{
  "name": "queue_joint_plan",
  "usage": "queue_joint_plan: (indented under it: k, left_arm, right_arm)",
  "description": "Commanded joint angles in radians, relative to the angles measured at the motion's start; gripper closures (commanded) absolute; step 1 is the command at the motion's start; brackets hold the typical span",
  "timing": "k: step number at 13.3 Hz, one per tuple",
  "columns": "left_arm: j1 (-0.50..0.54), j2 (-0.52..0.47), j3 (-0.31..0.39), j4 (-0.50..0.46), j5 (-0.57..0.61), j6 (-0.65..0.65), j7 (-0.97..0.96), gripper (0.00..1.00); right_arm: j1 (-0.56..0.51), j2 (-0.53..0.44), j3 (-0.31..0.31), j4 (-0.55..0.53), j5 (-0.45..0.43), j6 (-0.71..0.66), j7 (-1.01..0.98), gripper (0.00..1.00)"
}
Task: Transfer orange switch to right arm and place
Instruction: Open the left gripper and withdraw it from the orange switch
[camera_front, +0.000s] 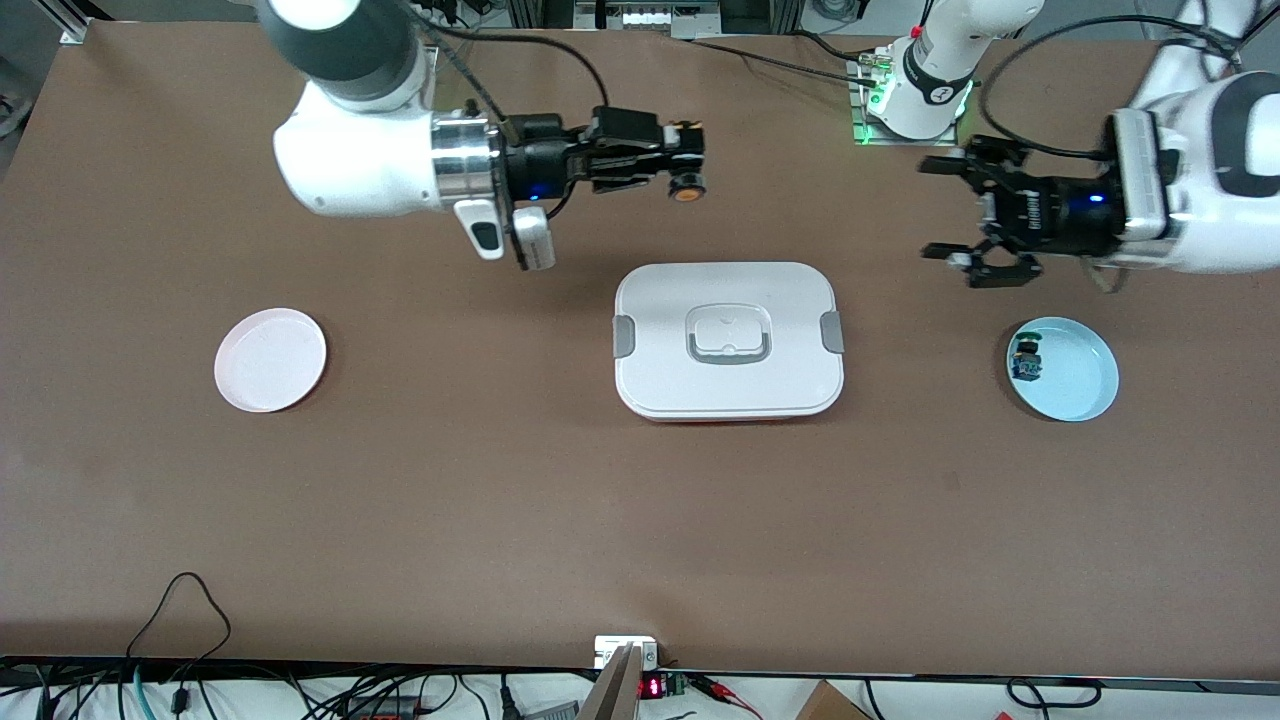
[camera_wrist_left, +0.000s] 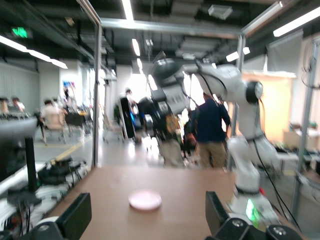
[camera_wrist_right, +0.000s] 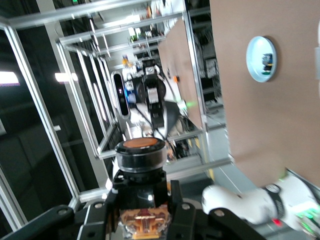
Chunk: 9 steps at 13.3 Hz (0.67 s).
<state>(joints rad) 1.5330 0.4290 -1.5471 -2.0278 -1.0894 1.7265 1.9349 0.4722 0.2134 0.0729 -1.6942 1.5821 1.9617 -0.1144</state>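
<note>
Orange switch (camera_front: 686, 189): clamped in the right gripper (camera_front: 688, 160), aloft over the counter (camera_front: 500, 500) toward its edge by the arm bases. Left gripper (camera_front: 948, 215): jaws spread, empty, hanging above the blue plate (camera_front: 1085, 395). Risk, as judged: the small cap-heavy switch could twist or slip from the narrow hold on the way to the pink plate (camera_front: 270, 359).

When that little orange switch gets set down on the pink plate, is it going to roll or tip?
The orange switch, held in the right claw, looks rigid and probably light. Its round cap and barrel suggest it could roll if laid on its side. Stood on end, it looks tall for its base, so it may tip. The pink plate has a low rim that should catch it.
</note>
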Motion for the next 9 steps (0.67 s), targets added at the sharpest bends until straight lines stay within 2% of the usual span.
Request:
queue_joint_plan:
  k: [1,3,7,9]
  left_arm:
    - [0.056,-0.010,0.072,0.124,0.260,-0.169,-0.073,0.00]
    - [0.036,-0.004,0.175,0.245,0.403,-0.293,-0.088,0.00]
    - [-0.023,0.051,0.254,0.371,0.601,-0.323,-0.106,0.00]
    - [-0.150,0.114,0.330,0.473,0.663,-0.321,-0.105,0.00]
  right_arm:
    - [-0.102,-0.019,-0.001,-0.036,-0.053,-0.159,-0.047,0.98]
    - [-0.165,-0.019,-0.002,-0.039,-0.140,-0.243,-0.073,0.98]
    - [-0.308,-0.017,-0.004,-0.041,-0.305,-0.440,-0.156,0.98]
    - [-0.352,-0.016,-0.004,-0.039,-0.425,-0.490,-0.163,0.98]
